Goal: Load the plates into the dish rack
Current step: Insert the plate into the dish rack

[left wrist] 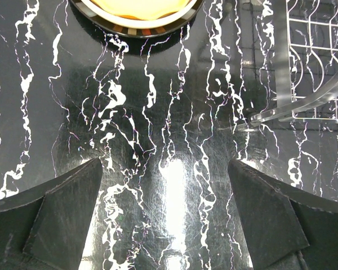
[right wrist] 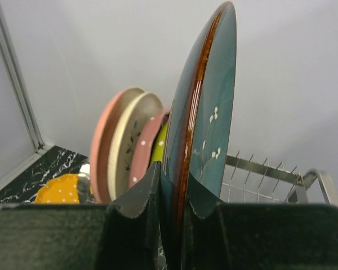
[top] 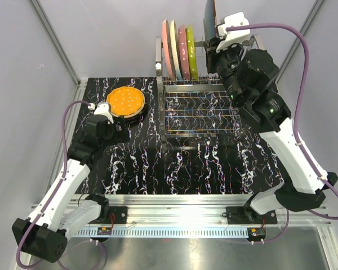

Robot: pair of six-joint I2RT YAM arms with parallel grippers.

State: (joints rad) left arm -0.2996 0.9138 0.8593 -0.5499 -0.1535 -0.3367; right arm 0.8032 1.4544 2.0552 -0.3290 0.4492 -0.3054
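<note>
Four plates (top: 182, 50) stand on edge in the single dish rack (top: 200, 112) at upper centre, one teal plate (top: 209, 19) rises just right of them, and one orange plate (top: 125, 101) lies left of centre, seemingly atop one or two more.

The left tool (left wrist: 166, 185) hangs low on a bent arm, jaws spread wide. The right tool (right wrist: 172, 194), arm stretched forward and raised, pinches an upright plate (right wrist: 211, 107).

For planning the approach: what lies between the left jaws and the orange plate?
Nothing: just bare marbled table, as the left wrist view shows, up to the orange plate.
</note>
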